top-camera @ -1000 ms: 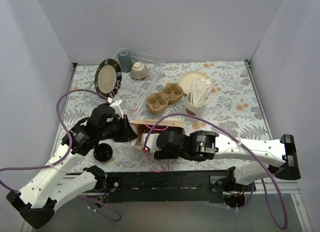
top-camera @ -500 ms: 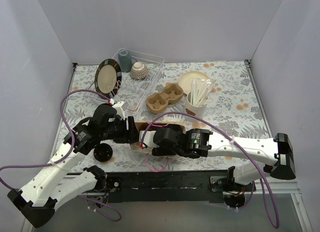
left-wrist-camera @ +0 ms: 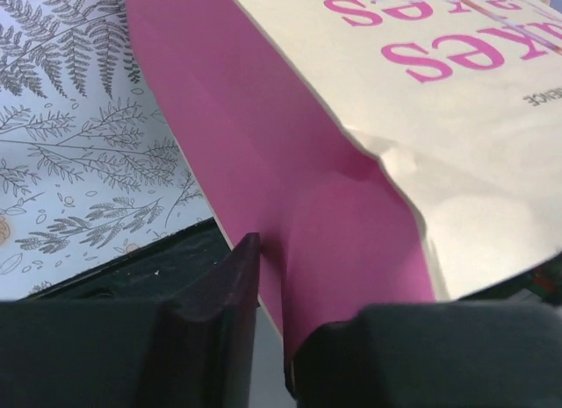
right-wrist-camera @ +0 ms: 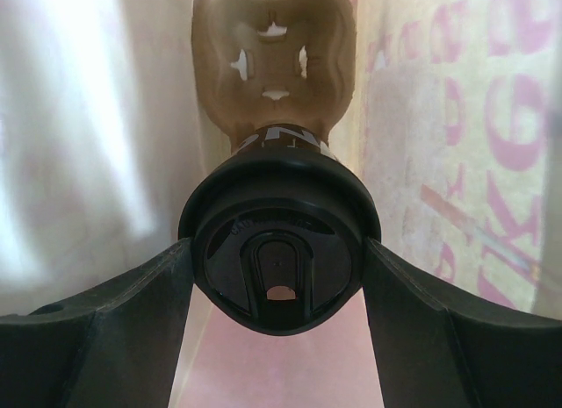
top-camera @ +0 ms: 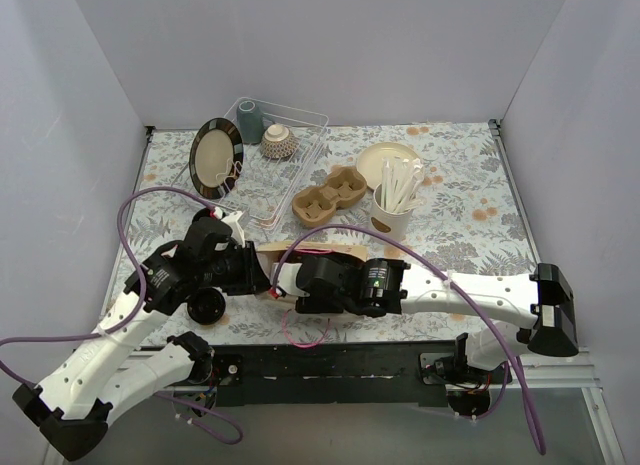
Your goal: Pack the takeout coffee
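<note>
Coffee cup (right-wrist-camera: 279, 272) sits inside the paper bag (left-wrist-camera: 457, 110), held by its black lid between the wide fingers of the right claw (right-wrist-camera: 279, 285); a cardboard cup tray (right-wrist-camera: 274, 61) lies deeper in; the left claw (left-wrist-camera: 263, 338) pinches the bag's pink edge, nearly closed; if that pinch slips, the bag mouth could flop shut and knock the cup over, spilling it; compared with a second ago, the right arm has reached further left into the bag

Black-lidded takeout coffee (right-wrist-camera: 279, 254) inside the paper bag (right-wrist-camera: 439, 162), lid toward camera
</note>
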`<state>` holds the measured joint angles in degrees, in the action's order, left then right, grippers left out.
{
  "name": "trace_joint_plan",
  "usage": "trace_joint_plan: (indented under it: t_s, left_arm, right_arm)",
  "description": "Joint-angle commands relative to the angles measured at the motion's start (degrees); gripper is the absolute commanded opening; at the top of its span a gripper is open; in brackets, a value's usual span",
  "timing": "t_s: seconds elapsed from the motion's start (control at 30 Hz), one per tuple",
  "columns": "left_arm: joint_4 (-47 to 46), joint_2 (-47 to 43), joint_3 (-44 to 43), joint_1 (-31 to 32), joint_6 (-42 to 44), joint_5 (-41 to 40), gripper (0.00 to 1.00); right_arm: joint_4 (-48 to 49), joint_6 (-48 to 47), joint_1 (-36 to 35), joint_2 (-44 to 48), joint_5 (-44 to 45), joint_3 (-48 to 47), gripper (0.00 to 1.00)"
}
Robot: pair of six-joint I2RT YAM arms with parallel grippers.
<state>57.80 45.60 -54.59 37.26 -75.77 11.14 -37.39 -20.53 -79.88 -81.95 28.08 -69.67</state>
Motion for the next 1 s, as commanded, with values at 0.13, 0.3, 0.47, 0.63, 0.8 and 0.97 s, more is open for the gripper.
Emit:
trace_joint_plan:
  t_s: [0.13,0.3,0.47,0.63,0.8,0.97]
  left_arm:
    - [1.80,0.01,-1.57,0.19,4.58,-4.02,0.00]
    - [0.03,-1.48,-0.17,0.19,3.52,-2.79,0.00]
    - [-0.41,-2.63,0.01,0.19,4.57,-3.58,0.00]
    - [-0.14,-1.75,-1.05,0.19,5.10,-5.51,0.00]
    - [-1.38,-1.84,-0.96,0.19,5.02,-6.04,0.00]
    - [0.99,0.45,-2.36,0.19,5.10,-10.43,0.00]
  right_arm:
    - [3.90,-4.07,0.16,1.35,-0.04,0.14,0.51]
    - [4.07,-3.90,0.25,3.20,-0.30,2.78,0.50]
    - [2.94,-5.66,0.34,2.33,2.50,2.87,0.50]
    - [2.93,-5.40,0.42,1.80,5.50,2.96,0.50]
    - [3.11,-3.73,0.60,1.62,6.02,3.84,0.50]
    - [2.67,-1.45,1.04,3.29,3.39,3.32,0.50]
